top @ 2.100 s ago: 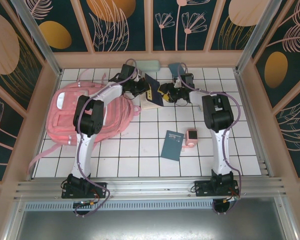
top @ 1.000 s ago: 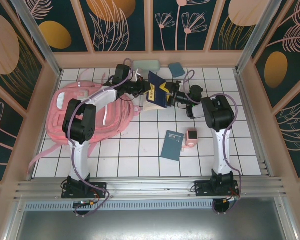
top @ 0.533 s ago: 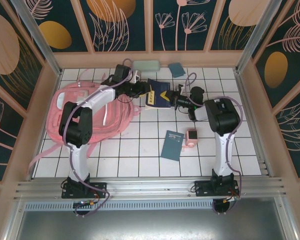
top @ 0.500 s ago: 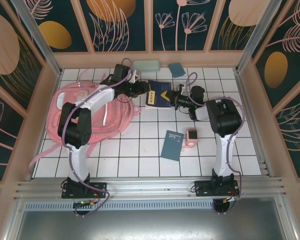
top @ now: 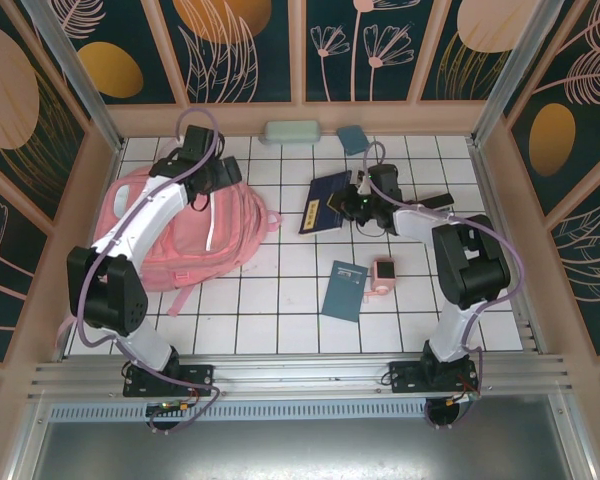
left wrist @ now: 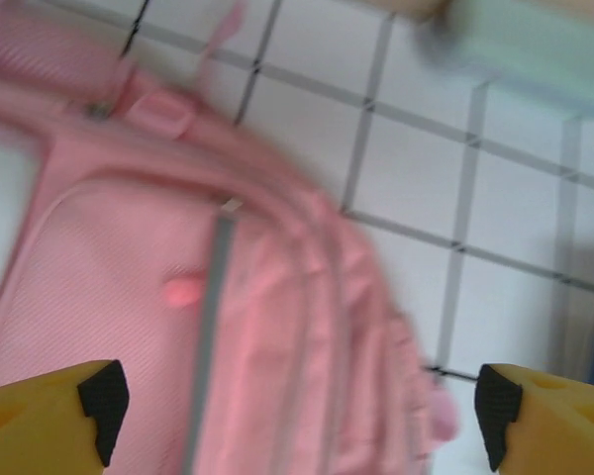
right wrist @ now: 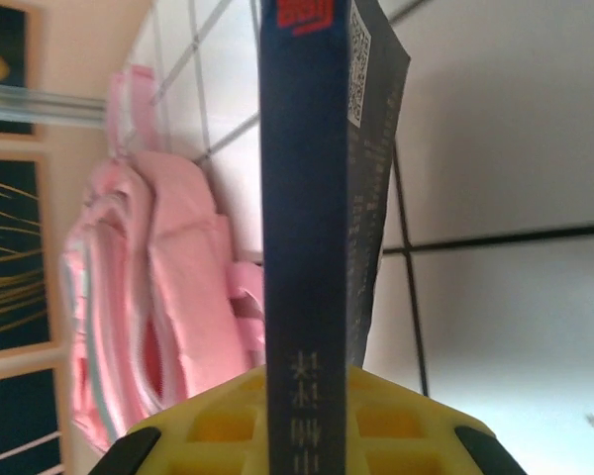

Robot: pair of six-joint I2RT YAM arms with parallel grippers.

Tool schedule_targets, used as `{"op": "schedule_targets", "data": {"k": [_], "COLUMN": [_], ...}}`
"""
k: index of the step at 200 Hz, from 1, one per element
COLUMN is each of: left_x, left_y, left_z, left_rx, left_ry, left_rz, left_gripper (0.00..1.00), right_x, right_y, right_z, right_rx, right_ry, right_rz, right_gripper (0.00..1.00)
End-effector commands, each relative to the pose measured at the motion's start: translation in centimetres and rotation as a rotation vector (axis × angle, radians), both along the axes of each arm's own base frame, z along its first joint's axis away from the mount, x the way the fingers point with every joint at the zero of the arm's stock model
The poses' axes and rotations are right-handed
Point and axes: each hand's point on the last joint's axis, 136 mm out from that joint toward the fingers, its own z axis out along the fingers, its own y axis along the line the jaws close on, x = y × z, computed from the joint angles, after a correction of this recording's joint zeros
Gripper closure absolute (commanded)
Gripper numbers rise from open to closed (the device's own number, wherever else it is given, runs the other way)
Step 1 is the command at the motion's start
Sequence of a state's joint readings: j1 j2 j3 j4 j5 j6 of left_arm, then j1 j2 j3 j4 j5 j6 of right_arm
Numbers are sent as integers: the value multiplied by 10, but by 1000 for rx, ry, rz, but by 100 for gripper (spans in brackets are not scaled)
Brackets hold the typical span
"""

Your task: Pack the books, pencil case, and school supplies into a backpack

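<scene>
Navy book (right wrist: 307,198) edge-on in right gripper (right wrist: 302,426)

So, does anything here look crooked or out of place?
Nothing is spilled or damaged. Two things stand out. The navy book is pinched by one edge in the right gripper instead of resting freely. The teal book lies crooked against the tile lines.

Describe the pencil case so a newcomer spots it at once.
Find the big pink backpack on the left of the tiled table, then scan the far edge toward the middle. The pencil case lies there. It is pale mint-green, oblong and rounded, unlike the smaller, darker teal pad to its right.
</scene>
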State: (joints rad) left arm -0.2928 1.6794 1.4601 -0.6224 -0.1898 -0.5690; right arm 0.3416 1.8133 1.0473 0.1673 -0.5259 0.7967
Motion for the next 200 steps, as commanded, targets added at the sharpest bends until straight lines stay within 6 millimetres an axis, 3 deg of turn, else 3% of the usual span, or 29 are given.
{"op": "schedule_targets", "data": {"k": [1, 46, 50, 75, 137, 154, 168, 200], "left_x": [-32, -37, -37, -38, -41, -41, -40, -37], "left_y": [19, 6, 5, -1, 6, 6, 5, 5], "left_z": [-46, -63, -75, -88, -119, -124, -123, -114], "left_rx": [111, 57, 63, 93, 214, 220, 219, 187], "left_ry": [177, 203, 231, 261, 322, 324, 313, 259], "left_rz": [32, -32, -36, -66, -68, -78, -89, -102], "left_gripper": [6, 6, 6, 7, 14, 23, 44, 80], "right_x": [-12, -14, -14, -14, -13, -13, -13, -14], "right_y": [-1, 1, 1, 3, 4, 4, 4, 6], "right_z": [6, 3, 2, -1, -1, -1, 0, 5], "right_rx": [-79, -83, -83, -71, -58, -54, -48, -35], "right_ry": [-35, -31, -29, -16, -14, -15, -15, -18], "right_rz": [12, 21, 22, 29, 33, 35, 37, 40], "right_gripper": [100, 100, 100, 100, 100, 100, 100, 100]}}
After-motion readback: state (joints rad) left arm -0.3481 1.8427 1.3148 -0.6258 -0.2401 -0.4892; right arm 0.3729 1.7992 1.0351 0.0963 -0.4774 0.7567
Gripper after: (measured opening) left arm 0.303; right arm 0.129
